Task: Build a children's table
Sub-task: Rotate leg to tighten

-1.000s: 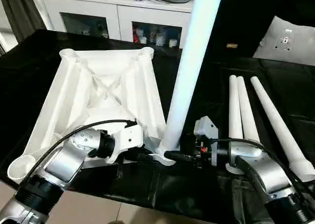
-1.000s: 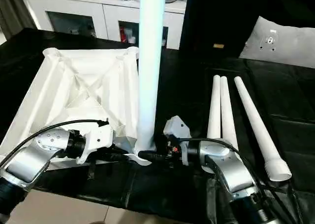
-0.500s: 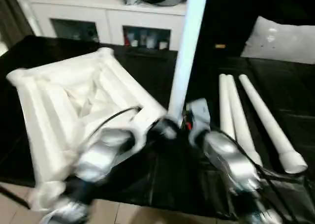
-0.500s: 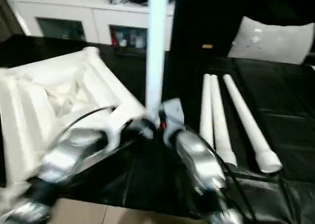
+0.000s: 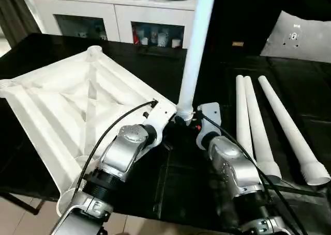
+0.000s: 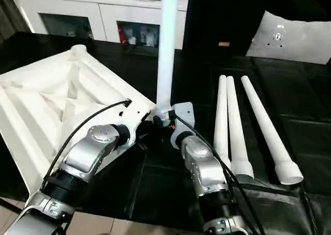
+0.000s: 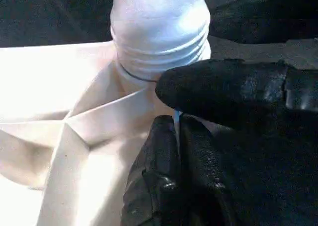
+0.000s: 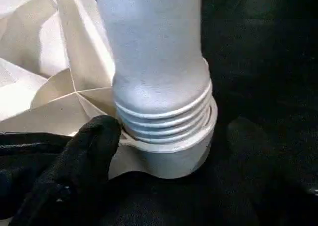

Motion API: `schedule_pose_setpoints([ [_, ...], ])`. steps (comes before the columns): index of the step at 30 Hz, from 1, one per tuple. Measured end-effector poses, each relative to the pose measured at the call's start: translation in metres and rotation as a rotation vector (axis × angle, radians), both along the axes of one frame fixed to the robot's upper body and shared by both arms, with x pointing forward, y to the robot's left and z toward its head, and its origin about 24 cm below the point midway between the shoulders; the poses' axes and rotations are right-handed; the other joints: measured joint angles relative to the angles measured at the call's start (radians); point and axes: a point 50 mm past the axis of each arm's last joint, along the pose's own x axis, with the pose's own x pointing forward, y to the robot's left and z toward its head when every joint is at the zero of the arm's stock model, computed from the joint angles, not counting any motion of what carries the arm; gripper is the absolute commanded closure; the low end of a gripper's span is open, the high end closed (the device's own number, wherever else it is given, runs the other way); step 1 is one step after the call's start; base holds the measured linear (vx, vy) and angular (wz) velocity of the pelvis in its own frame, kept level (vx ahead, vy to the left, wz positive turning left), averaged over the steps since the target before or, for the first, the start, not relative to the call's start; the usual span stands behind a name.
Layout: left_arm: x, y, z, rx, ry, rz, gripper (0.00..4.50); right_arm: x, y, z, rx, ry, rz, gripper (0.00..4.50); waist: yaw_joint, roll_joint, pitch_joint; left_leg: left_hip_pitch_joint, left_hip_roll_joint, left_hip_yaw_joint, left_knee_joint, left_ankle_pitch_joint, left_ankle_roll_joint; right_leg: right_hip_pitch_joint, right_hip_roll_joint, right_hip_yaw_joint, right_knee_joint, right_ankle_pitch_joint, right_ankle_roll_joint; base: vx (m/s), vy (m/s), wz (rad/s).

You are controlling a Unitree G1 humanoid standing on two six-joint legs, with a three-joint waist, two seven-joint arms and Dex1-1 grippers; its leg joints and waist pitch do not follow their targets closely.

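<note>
Left pincer (image 5: pixel 166 122) seemingly pinches tabletop (image 5: pixel 67 111) beside upright leg (image 5: pixel 194 54).

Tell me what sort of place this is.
Probably a home-style living room used as a test space. A white cabinet with glass doors stands behind a table under a black cloth, where the children's table top and loose legs lie for assembly.

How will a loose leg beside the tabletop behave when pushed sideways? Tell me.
It will probably roll: each loose leg is a smooth round tube lying flat on the black cloth. Its taper would likely curve the roll. It looks stiff, hollow at its open end, so probably light.
</note>
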Motion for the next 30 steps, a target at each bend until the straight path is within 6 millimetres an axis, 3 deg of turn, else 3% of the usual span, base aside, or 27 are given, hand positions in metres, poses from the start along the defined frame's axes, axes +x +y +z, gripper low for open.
schedule_pose_setpoints([
  [6,0.001,-0.004,0.007,-0.023,-0.035,-0.046,4.50,-0.003,-0.021,0.006,0.039,-0.033,-0.022,0.02,0.015,0.003,0.000,0.000,-0.001,0.001,0.000,0.001,0.000,0.000,-0.001,0.000,0.000,0.001,0.000,0.000,0.000,0.00],
  [7,0.001,-0.003,0.009,-0.036,-0.036,-0.052,4.07,-0.004,-0.025,0.009,0.045,-0.041,-0.020,0.00,0.016,0.003,0.000,-0.001,-0.001,0.001,0.000,0.001,0.000,0.000,-0.001,0.000,0.000,0.002,0.000,0.000,0.000,0.00],
  [11,-0.001,-0.006,0.026,-0.119,-0.102,-0.118,3.91,-0.003,-0.043,0.022,0.047,-0.090,-0.017,0.00,0.020,0.003,0.000,-0.001,-0.001,0.001,0.001,0.002,0.001,0.001,-0.001,0.000,-0.001,0.002,0.000,0.000,0.000,0.00],
  [15,-0.003,-0.009,0.034,-0.147,-0.148,-0.146,3.57,0.003,-0.051,0.047,0.063,-0.184,-0.014,0.00,0.012,0.003,0.000,0.000,0.000,0.002,0.001,0.002,0.001,0.002,-0.001,0.000,-0.002,0.004,0.001,0.000,0.000,0.00],
  [19,-0.006,-0.008,0.034,-0.137,-0.154,-0.161,3.57,0.004,-0.057,0.047,0.053,-0.179,-0.010,0.00,0.010,0.003,0.000,0.001,0.000,0.002,0.001,0.002,0.000,0.001,0.000,0.000,-0.002,0.004,0.000,0.000,0.000,0.00],
  [23,-0.016,0.015,0.028,-0.075,-0.130,-0.162,3.57,0.001,-0.054,0.053,0.069,-0.202,0.084,0.00,0.006,0.004,0.000,0.000,0.001,0.002,0.001,0.001,0.000,0.000,0.000,0.000,-0.002,0.004,0.000,0.000,0.000,0.00],
  [24,-0.019,0.023,0.027,-0.055,-0.121,-0.158,3.30,0.000,-0.052,0.055,0.073,-0.210,0.103,0.00,0.005,0.004,0.000,0.000,0.001,0.002,0.000,0.001,0.000,0.000,0.000,0.000,-0.002,0.004,0.000,0.000,0.000,0.00],
  [30,-0.046,0.081,0.033,0.015,0.011,-0.133,2.86,-0.011,-0.045,0.061,0.073,-0.197,0.268,0.00,0.006,0.002,0.001,0.002,0.001,0.003,0.000,0.000,-0.002,0.001,0.000,0.000,-0.004,0.004,0.001,0.000,0.000,0.00],
])
